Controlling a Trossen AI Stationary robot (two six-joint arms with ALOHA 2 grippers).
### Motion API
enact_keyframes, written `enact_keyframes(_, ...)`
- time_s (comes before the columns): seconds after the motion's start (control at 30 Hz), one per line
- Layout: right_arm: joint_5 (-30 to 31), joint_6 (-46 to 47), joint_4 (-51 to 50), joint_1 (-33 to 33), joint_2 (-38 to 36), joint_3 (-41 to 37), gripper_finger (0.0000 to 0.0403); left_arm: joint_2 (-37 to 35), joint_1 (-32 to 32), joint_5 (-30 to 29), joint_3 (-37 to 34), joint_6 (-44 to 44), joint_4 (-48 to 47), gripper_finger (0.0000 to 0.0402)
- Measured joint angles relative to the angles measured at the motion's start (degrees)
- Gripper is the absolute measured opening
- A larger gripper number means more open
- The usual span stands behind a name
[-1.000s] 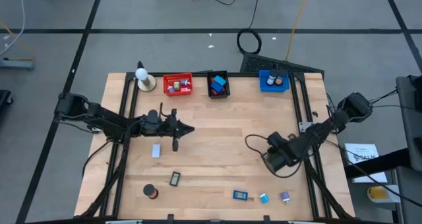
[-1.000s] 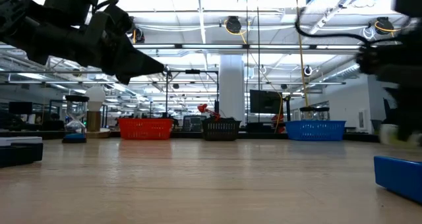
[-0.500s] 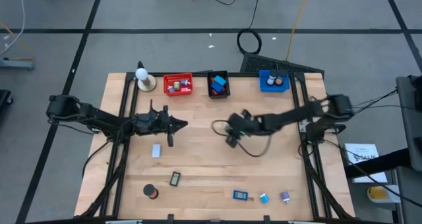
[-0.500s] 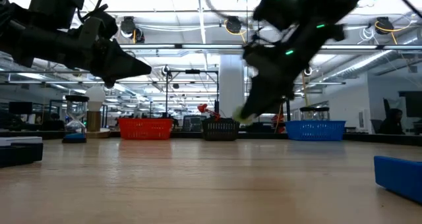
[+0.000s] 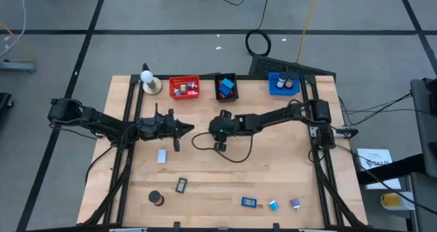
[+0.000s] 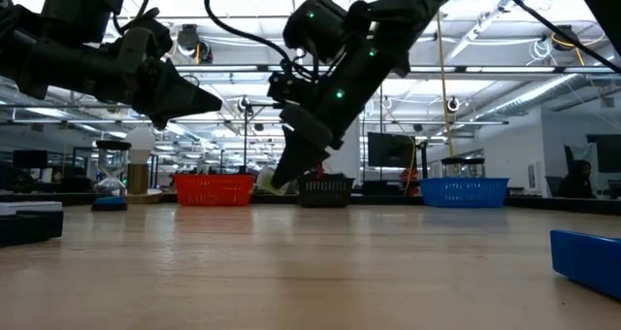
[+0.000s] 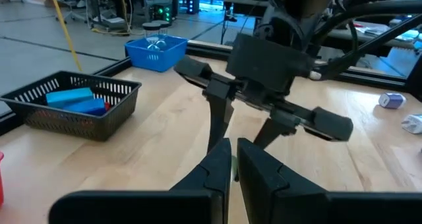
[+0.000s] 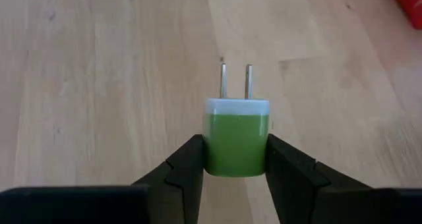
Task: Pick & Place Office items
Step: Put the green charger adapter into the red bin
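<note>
My right gripper [image 8: 235, 166] is shut on a green plug adapter [image 8: 236, 141] with a white face and two metal prongs, one of the office items. It hangs over the middle of the table [image 5: 273, 170], in front of the black bin [image 5: 226, 87]. In the low view the adapter [image 6: 271, 182] shows pale at the fingertips, above the wood. My left gripper [image 5: 190, 128] hovers shut and level just to its left, touching nothing. Other office items lie near the front edge: a black roll [image 5: 157, 198], a black-framed rectangle [image 5: 181, 185] and a blue piece [image 5: 249, 203]. My right gripper pinches the adapter's green body by its two opposite sides [image 8: 210, 151] between the two fingers. The prongs [image 8: 235, 82] point away, past the fingertips. The fingers slant downward from the table's right side. The adapter is lifted clear of the table.
A red bin [image 5: 184, 87], the black bin and a blue bin [image 5: 283, 83] stand in a row at the far edge. A white ball on a tan base [image 5: 148, 82] sits at the far left. A pale block [image 5: 162, 156] lies below my left arm.
My right gripper has swung from the table's right edge toward the middle with the green adapter, rolling its wrist and tipping downward on the way. My left gripper has drawn back a little toward the left edge, then stayed still.
</note>
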Motion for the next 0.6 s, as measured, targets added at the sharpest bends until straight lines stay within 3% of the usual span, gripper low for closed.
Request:
enact_keyframes(0.3,0.00,-2.13,-1.83,-0.01,0.45,-0.35,0.0127,0.02,0.00,-0.04,0.00,-0.20,-0.04,0.0031)
enact_keyframes(0.6,-0.02,-1.72,-1.82,0.00,0.45,-0.35,0.0171,0.02,0.00,-0.04,0.00,-0.17,-0.09,0.0031)
